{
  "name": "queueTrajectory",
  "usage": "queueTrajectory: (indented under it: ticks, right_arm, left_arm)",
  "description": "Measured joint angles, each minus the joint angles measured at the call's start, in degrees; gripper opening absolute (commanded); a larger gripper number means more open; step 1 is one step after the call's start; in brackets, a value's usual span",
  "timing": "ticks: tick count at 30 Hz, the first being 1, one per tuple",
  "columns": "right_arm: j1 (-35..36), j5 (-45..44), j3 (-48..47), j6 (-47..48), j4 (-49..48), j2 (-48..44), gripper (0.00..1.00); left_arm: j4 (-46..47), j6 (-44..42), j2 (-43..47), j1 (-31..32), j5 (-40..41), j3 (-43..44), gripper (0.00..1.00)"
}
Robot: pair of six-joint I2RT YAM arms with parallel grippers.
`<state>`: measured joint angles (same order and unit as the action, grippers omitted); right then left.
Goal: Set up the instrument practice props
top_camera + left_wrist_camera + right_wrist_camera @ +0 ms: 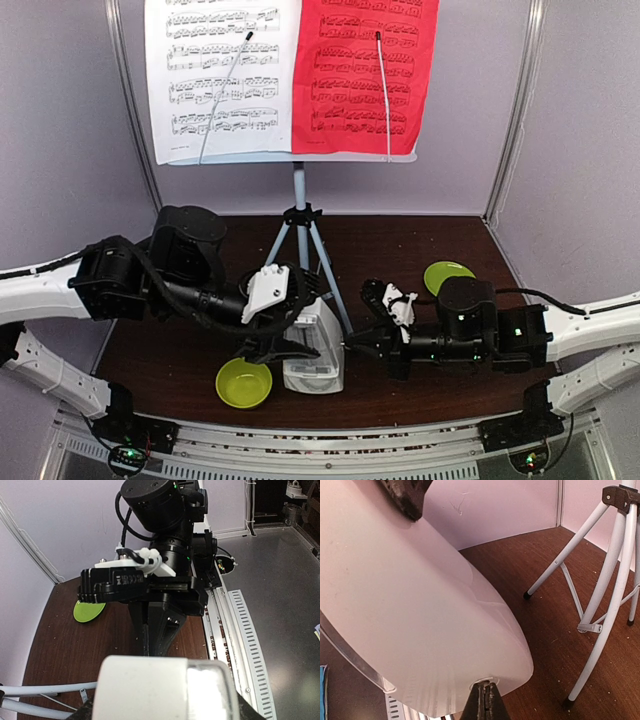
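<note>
The pale music stand (298, 190) stands at the back on grey tripod legs (615, 580). It holds a white page (220, 70) and a red page (365, 70) of sheet music. The cream metronome (318, 348) is held up above the table in front of the tripod. My left gripper (290, 335) is shut on it from the left. It shows at the bottom of the left wrist view (150, 690), with dark fingers at its sides (165, 707). My right gripper (352, 343) is shut. Its tips (484, 692) touch a small round fitting low on the metronome's side (420, 605).
A lime-green bowl (244, 383) sits at the near edge, left of the metronome. A lime-green flat plate (447, 275) lies at the back right, and shows in the left wrist view (89, 611). The tripod legs spread close behind both grippers. Grey walls enclose the brown table (180, 360).
</note>
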<state>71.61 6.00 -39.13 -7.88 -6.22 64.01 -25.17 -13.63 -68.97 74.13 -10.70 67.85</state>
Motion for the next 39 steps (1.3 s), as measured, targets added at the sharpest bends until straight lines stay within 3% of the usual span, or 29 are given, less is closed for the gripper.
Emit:
queueTrajectory:
  ticks: [4,8,10,18,21,27,39]
  right_arm:
    - [0.0,1.3,0.0,-0.4,0.5,-0.6,0.0]
    - [0.0,1.9,0.0,-1.0,0.9,-1.1,0.16]
    - [0.0,1.9,0.1,-1.2,0.8,-1.4,0.16]
    - [0.0,1.9,0.1,-1.0,0.8,-1.5,0.1]
    - [0.0,1.9,0.2,-1.0,0.9,-1.5,0.0]
    - [0.0,1.9,0.2,-1.8,1.2,-1.7,0.0]
    - [-4.7,11.4,1.3,-18.8,-1.1,-1.8,0.0]
  left_arm:
    - [-0.3,0.0,0.0,0.5,0.1,0.2,0.21]
    - [-0.3,0.0,0.0,0.9,0.2,0.5,0.21]
    - [-0.5,-0.2,0.0,1.0,0.2,0.8,0.21]
    - [-0.7,-0.3,0.0,1.2,0.3,2.0,0.2]
    - [-0.9,-0.4,0.0,1.2,0.3,2.0,0.2]
    - [-1.3,-1.0,0.0,1.3,0.4,2.1,0.2]
    - [-2.8,-8.5,-0.2,5.2,6.1,2.8,0.2]
